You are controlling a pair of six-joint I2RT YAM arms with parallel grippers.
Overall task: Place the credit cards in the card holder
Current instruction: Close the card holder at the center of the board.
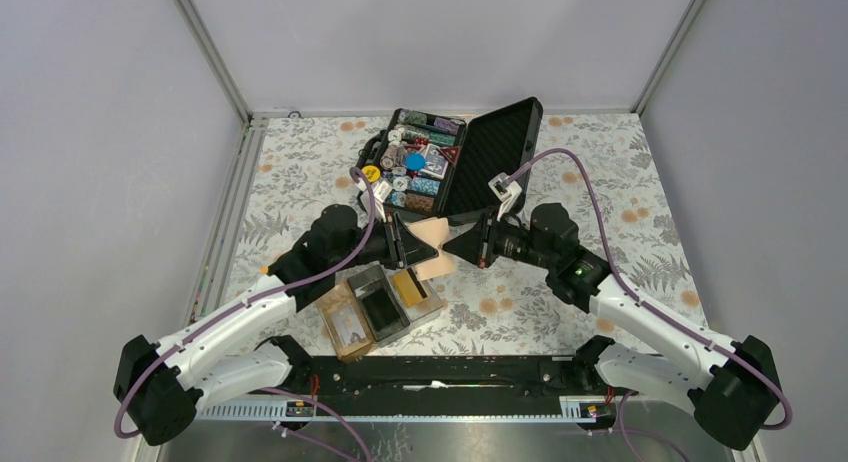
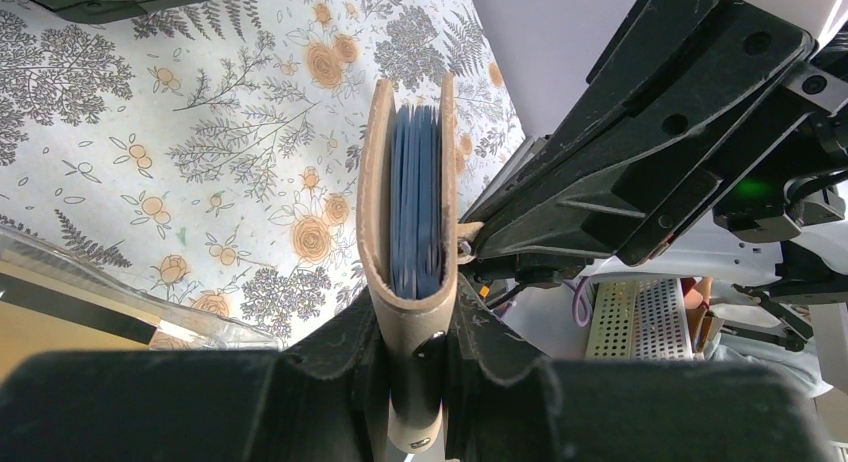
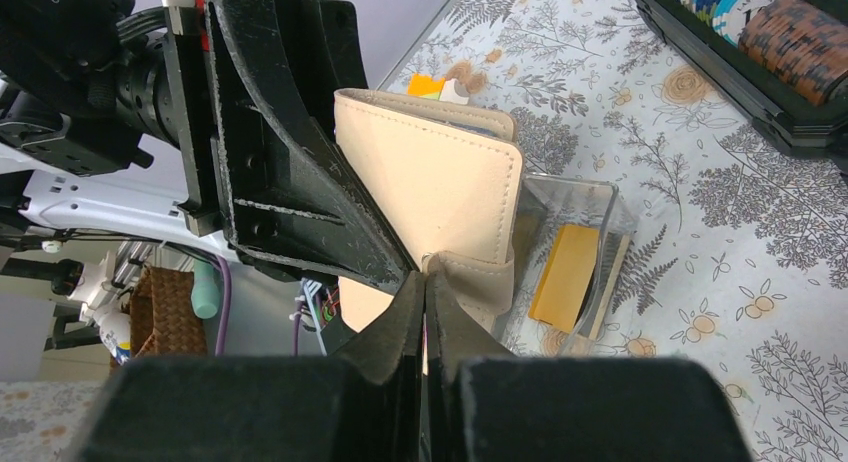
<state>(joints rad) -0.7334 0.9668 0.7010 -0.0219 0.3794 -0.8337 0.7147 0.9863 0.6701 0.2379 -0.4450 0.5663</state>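
Tablecloth (image 1: pixel 620 172) floral, orange roses; grey walls (image 1: pixel 90 132); card holder (image 1: pixel 430 307) on it

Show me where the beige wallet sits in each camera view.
Top external: beige wallet at centre, just above the card holder.
Left wrist: wallet at centre, edge-on, upright.
Right wrist: wallet at centre, flat face showing.
Shared landmark: card holder, lower-left in left wrist, right of wallet in right wrist.

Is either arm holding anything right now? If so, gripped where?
Both hold one beige leather wallet. The fingers of the left gripper clamp one end of it, and the fingers of the right gripper are shut on its closure strap.
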